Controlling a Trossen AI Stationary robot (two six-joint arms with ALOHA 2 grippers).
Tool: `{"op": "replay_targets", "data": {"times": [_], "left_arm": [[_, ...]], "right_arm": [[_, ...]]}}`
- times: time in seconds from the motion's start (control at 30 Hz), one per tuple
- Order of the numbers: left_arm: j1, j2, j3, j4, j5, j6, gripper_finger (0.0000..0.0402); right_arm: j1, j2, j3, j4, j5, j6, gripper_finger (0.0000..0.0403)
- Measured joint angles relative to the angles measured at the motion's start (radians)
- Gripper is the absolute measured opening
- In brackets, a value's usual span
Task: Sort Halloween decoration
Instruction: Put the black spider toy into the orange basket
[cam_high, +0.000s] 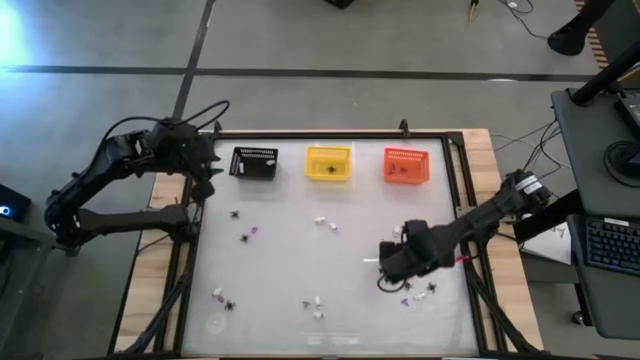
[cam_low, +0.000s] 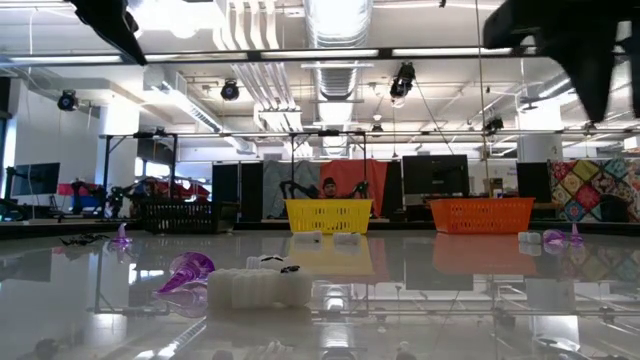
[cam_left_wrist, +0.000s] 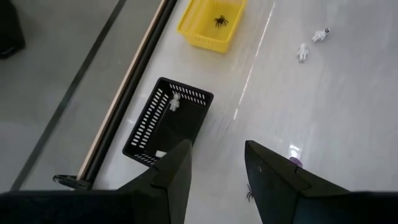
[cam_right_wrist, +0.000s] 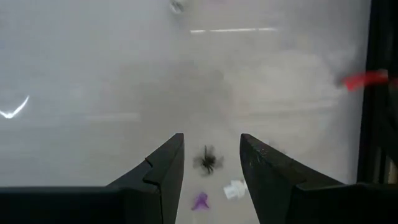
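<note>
Tiny white, black spider-like and purple trinkets lie scattered on the white table (cam_high: 290, 270). My right gripper (cam_high: 392, 283) hovers open over the table's right near part; in its wrist view a black spider (cam_right_wrist: 208, 160), a purple bit (cam_right_wrist: 200, 201) and a white bit (cam_right_wrist: 235, 189) lie below its open fingers (cam_right_wrist: 211, 140). My left gripper (cam_high: 207, 185) is open at the table's far left, beside the black basket (cam_left_wrist: 166, 121). That basket holds a white bit (cam_left_wrist: 175, 102). The yellow basket (cam_left_wrist: 208, 22) holds a black spider (cam_left_wrist: 220, 20).
Black (cam_high: 254, 162), yellow (cam_high: 328, 163) and orange (cam_high: 406, 166) baskets stand in a row along the far edge. More trinkets lie mid-table (cam_high: 322, 222), left (cam_high: 244, 235) and near the front (cam_high: 316, 306). A dark frame rail (cam_high: 462, 215) borders the table.
</note>
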Motion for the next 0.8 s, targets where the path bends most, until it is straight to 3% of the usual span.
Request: {"op": "replay_targets", "data": {"times": [0.37, 0.8], "left_arm": [[0.0, -0.047, 0.0, -0.001, 0.001, 0.0, 0.0132], [0.0, -0.051, 0.0, -0.001, 0.004, 0.0, 0.0132]], "right_arm": [[0.136, 0.106, -0.002, 0.004, -0.141, 0.235, 0.0148], [0.166, 0.16, -0.07, 0.08, -0.175, 0.266, 0.0148]]}}
